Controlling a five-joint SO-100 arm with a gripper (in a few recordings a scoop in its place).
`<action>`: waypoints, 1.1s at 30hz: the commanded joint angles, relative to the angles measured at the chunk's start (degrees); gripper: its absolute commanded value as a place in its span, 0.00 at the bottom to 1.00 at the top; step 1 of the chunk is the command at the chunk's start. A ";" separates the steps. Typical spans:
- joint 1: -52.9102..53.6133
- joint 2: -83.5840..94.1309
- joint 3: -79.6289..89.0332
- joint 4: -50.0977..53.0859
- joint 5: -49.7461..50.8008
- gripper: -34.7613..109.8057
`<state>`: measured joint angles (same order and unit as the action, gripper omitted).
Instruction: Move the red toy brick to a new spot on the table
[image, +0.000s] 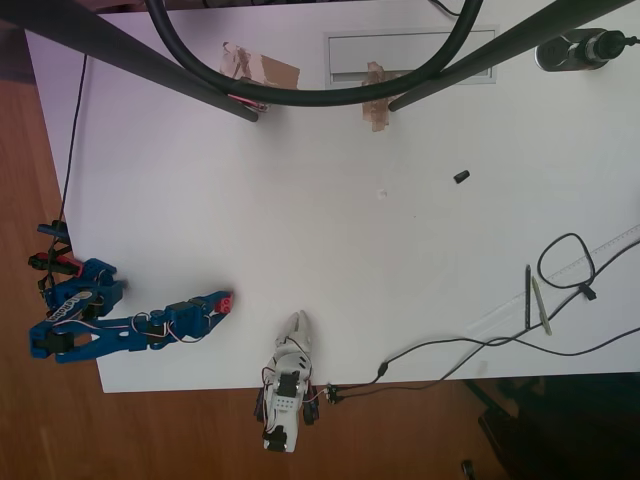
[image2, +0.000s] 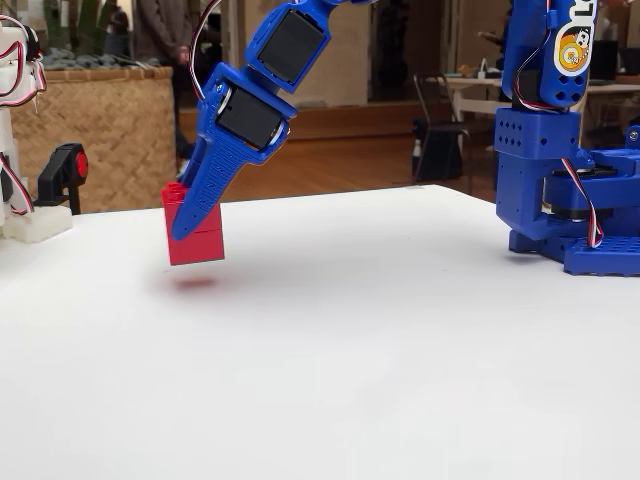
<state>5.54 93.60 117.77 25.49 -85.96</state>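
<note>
The red toy brick (image2: 203, 246) hangs just above the white table (image2: 330, 350), with a faint reddish shadow under it. My blue gripper (image2: 186, 226) is shut on it, one blue finger (image2: 205, 190) lying across its front face. In the overhead view the gripper (image: 222, 303) sits near the table's lower left, and the red toy brick (image: 228, 299) shows at its tip. The arm's blue base (image: 70, 320) stands at the left edge.
A small black cylinder (image: 461, 177) lies on the table (image: 400, 250) at upper right. Two pens (image: 535, 300), a looped black cable (image: 565, 262) and a clear ruler (image: 600, 250) lie at the right. Taped patches (image: 265, 68) and black stand legs (image: 150, 62) cross the top.
</note>
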 joint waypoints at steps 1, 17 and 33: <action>-2.72 -2.02 -11.25 2.20 2.90 0.25; -10.99 -17.75 -31.46 6.15 15.12 0.24; -10.55 -27.86 -40.25 3.96 15.82 0.24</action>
<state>-5.10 64.51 83.41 31.46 -69.87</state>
